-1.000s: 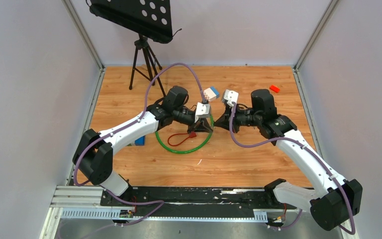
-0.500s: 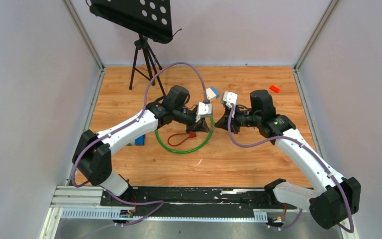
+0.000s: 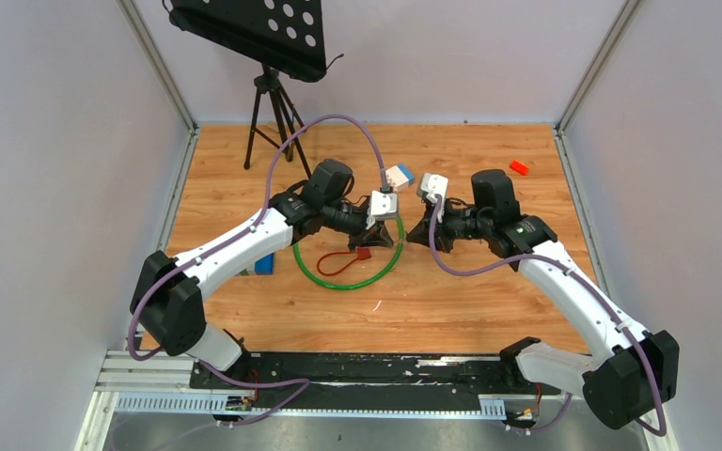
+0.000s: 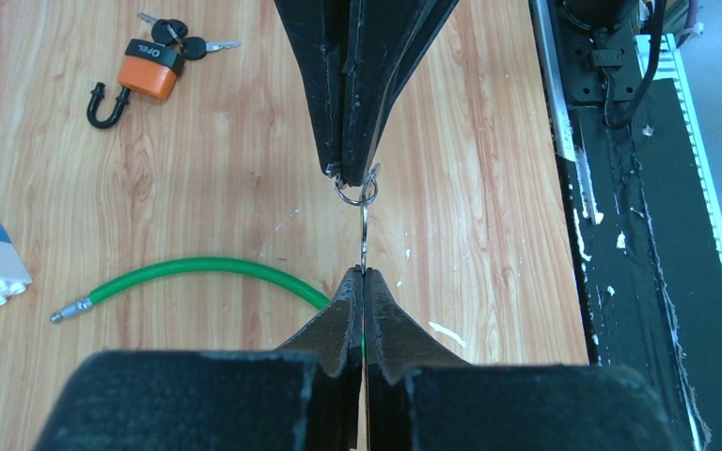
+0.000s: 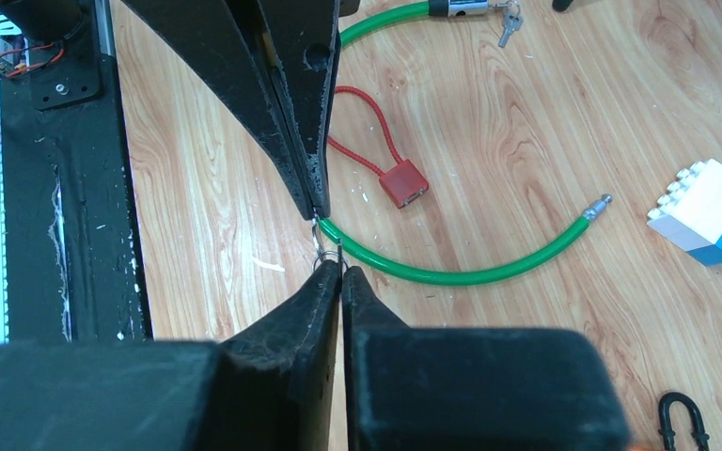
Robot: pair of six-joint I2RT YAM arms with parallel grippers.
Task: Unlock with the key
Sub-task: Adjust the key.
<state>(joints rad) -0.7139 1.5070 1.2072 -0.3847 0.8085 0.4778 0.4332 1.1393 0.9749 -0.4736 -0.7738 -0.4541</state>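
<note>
My left gripper (image 4: 364, 272) is shut on a thin silver key (image 4: 364, 235), seen edge-on, sticking out past its tips. The key's small ring (image 4: 355, 193) sits at the tips of my right gripper (image 5: 341, 271), which is shut on the ring (image 5: 327, 250). The two grippers meet tip to tip above the table, the left gripper (image 3: 397, 230) facing the right gripper (image 3: 414, 232). Below them lie a green cable lock (image 3: 346, 280) with its pin end (image 5: 594, 205) free, a red cable lock (image 5: 402, 181) and an orange padlock (image 4: 150, 70) with keys in it.
A white and blue toy block (image 3: 399, 175) lies behind the grippers. A small red block (image 3: 519, 167) sits at the back right. A black tripod (image 3: 273, 103) stands at the back left. A blue object (image 3: 264, 266) lies under the left arm.
Both grippers have barely moved and still meet tip to tip. The left arm's cable has barely moved.
</note>
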